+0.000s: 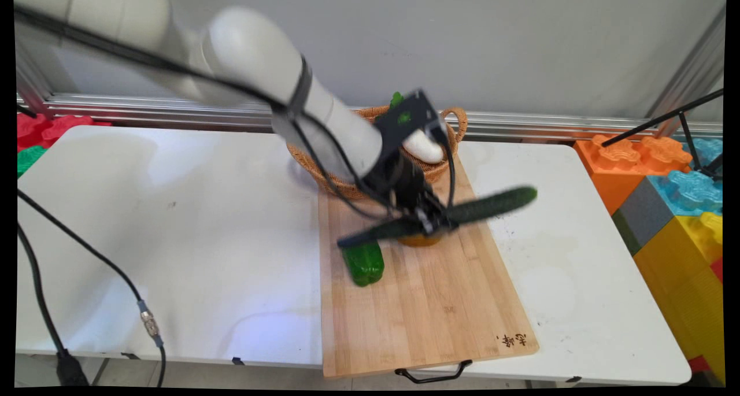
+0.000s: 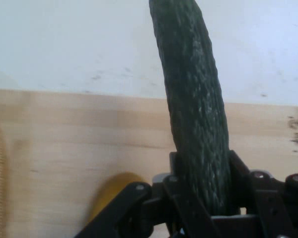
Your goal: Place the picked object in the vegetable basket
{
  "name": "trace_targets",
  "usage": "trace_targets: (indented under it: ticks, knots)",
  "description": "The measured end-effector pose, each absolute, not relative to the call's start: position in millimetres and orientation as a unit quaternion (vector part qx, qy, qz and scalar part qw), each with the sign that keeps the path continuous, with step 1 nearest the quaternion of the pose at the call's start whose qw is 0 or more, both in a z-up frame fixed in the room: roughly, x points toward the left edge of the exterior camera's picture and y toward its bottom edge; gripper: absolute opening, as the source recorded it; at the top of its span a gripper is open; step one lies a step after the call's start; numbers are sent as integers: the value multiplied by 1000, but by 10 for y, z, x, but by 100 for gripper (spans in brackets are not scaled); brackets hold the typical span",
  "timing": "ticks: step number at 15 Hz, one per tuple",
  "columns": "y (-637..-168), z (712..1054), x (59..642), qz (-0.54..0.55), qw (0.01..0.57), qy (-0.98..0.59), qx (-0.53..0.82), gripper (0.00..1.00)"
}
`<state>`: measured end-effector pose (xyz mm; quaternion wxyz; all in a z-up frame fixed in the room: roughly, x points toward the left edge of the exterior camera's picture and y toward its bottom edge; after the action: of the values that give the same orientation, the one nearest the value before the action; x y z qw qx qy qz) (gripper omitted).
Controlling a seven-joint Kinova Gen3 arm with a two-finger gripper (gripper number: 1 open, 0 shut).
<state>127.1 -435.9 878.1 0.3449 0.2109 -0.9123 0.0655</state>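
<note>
My black gripper [image 1: 435, 222] is shut on a long dark green cucumber [image 1: 491, 205], gripping it near its middle and holding it roughly level above the wooden cutting board [image 1: 428, 303]. In the hand view the cucumber [image 2: 196, 114] runs up from between the jaws over the board [image 2: 64, 148]. A green bell pepper [image 1: 363, 263] lies on the board just left of and below the gripper. An orange-yellow thing [image 1: 420, 240] sits on the board right under the gripper, mostly hidden; its yellow patch [image 2: 111, 191] shows in the hand view.
A wicker basket [image 1: 457, 121] stands at the board's far end, holding a white vegetable [image 1: 424, 147] and something green [image 1: 396, 99]. Large toy blocks [image 1: 670, 193] stand stacked off the table's right side. Black cables [image 1: 87, 251] hang across the left of the table.
</note>
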Motion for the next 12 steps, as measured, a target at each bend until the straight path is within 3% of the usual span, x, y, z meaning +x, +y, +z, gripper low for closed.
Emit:
trace_targets:
  ticks: [6,12]
  knots:
    - [-5069,9278,1800,140,330,-916,180,0]
    - [-5671,9050,2272,148,299,-926,176,0]
